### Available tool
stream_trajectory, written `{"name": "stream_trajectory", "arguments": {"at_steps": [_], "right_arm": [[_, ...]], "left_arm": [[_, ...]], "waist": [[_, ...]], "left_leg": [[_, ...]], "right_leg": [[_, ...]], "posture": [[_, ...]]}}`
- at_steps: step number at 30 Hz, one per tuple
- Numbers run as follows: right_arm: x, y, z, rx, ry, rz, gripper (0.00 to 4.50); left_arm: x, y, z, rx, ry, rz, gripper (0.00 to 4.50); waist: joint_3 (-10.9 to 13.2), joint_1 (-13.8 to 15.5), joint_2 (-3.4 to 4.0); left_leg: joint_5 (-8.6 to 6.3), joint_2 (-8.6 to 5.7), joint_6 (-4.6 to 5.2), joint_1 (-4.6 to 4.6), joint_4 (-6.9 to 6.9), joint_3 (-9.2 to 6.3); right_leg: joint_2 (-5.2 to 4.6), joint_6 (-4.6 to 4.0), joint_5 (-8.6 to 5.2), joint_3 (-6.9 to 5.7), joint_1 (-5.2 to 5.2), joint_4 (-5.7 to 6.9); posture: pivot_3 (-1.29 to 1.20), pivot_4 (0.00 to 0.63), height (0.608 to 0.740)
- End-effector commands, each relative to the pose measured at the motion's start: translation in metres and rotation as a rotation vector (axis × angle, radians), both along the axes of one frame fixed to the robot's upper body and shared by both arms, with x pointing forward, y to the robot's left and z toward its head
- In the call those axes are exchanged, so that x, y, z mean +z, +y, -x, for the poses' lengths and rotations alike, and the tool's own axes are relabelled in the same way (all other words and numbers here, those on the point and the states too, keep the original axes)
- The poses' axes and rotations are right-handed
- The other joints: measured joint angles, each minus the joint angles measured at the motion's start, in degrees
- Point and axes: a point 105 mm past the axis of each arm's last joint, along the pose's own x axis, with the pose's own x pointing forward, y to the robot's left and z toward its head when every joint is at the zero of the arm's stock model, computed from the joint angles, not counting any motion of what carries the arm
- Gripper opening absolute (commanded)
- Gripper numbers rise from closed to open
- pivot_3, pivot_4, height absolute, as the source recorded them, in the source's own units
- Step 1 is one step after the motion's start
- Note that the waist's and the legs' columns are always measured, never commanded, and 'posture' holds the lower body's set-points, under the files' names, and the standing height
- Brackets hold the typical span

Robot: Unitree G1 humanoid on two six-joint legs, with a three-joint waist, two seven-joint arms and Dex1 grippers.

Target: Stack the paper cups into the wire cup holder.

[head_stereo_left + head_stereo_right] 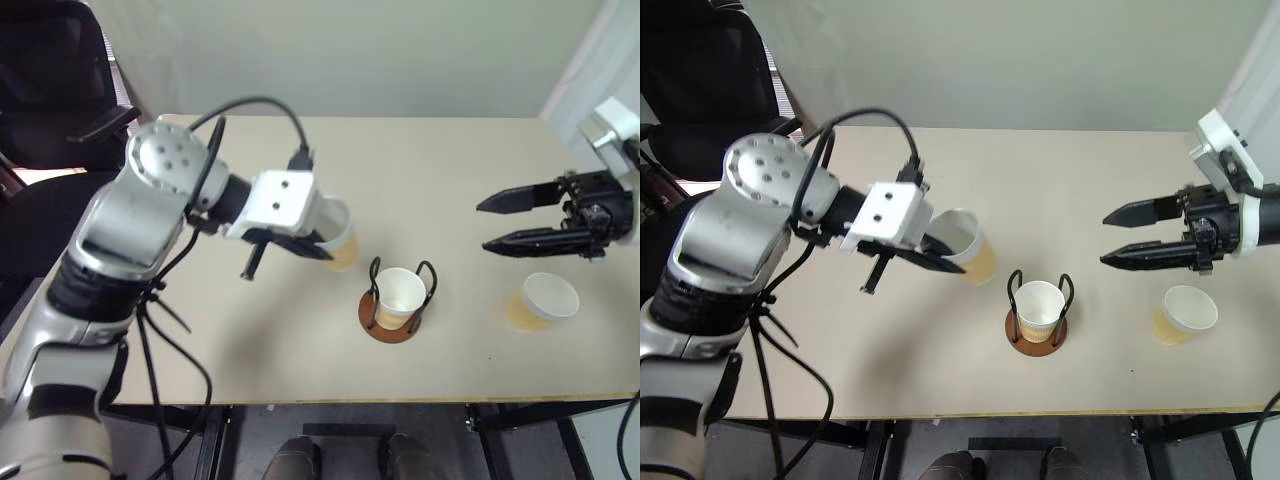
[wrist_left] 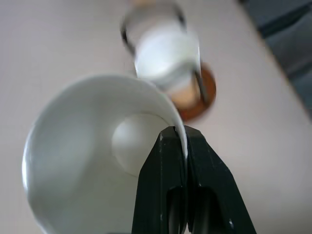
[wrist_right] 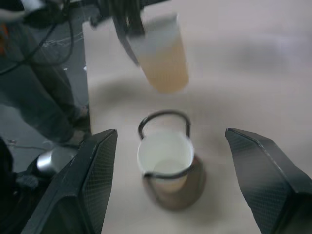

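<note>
Left tool [image 1: 940,262]: pinches one paper cup [image 1: 965,247] by its rim, lifted left of the wire cup holder [image 1: 1038,312], seemingly for stacking. Holder, bench [image 1: 1090,180] centre, contains one cup [image 1: 1038,303]. Right tool [image 1: 1130,236]: spread, empty, above the third cup [image 1: 1185,312], right.

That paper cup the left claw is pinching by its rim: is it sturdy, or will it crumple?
Probably flimsy: the left gripper pinches only the held cup's thin wall at the rim, which may dent. It looks empty, so likely very light. Hanging tilted from one edge, it may swing.
</note>
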Motion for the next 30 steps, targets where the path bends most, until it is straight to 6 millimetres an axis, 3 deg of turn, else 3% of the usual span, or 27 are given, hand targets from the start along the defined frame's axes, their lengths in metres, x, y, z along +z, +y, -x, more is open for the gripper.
{"name": "stream_trajectory", "arguments": {"at_steps": [1,7,15,30], "right_arm": [[0.020,0.001,0.025,0.039,-0.119,0.030,3.68],[0.024,0.001,0.043,-0.008,-0.163,0.056,3.68],[0.028,-0.005,0.059,-0.117,-0.195,0.062,3.68],[0.021,-0.013,0.066,-0.206,-0.180,0.110,3.68]], "left_arm": [[0.013,-0.011,0.001,-0.097,-0.002,0.001,0.06],[0.018,-0.036,-0.002,-0.239,-0.027,-0.014,0.06],[0.006,-0.067,-0.006,-0.370,-0.008,-0.040,0.06],[-0.058,-0.085,-0.006,-0.476,0.025,-0.223,0.06]], "waist": [[0.0,0.0,0.00],[0.0,0.2,-0.01],[0.0,0.8,-0.01],[0.0,1.2,-0.01]], "left_leg": [[-0.01,0.01,0.01,0.00,0.00,-0.01],[-0.06,0.00,0.07,-0.08,0.06,-0.02],[-0.18,-0.02,0.25,-0.21,0.13,0.04],[-0.32,-0.06,0.35,-0.23,0.33,0.12]], "right_leg": [[0.00,0.05,-0.02,-0.01,0.00,0.01],[0.00,0.27,0.07,0.01,0.03,-0.17],[-0.04,0.55,0.20,0.03,0.16,-0.54],[-0.03,0.84,0.18,0.08,0.23,-0.57]], "posture": [[0.00,0.150,0.740],[0.00,0.150,0.740],[0.00,0.150,0.740],[0.00,0.150,0.740]]}}
